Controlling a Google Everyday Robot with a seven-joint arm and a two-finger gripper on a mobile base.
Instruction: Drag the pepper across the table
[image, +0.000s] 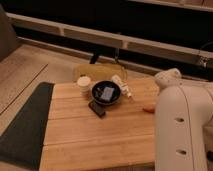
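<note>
Only a short orange-red end of the pepper (148, 108) shows, lying on the wooden table (100, 140) near its right side, right against the edge of my white arm (180, 125). The arm fills the right of the camera view and covers the rest of the pepper. My gripper is hidden behind the arm, somewhere by the pepper, and does not show.
A black bowl (106, 93) holding a small bluish item stands at the table's far middle. A white cup (84, 83) is to its left, a white tube (121, 85) to its right, and a dark flat block (97, 109) in front. A dark grey mat (22, 125) lies left of the table.
</note>
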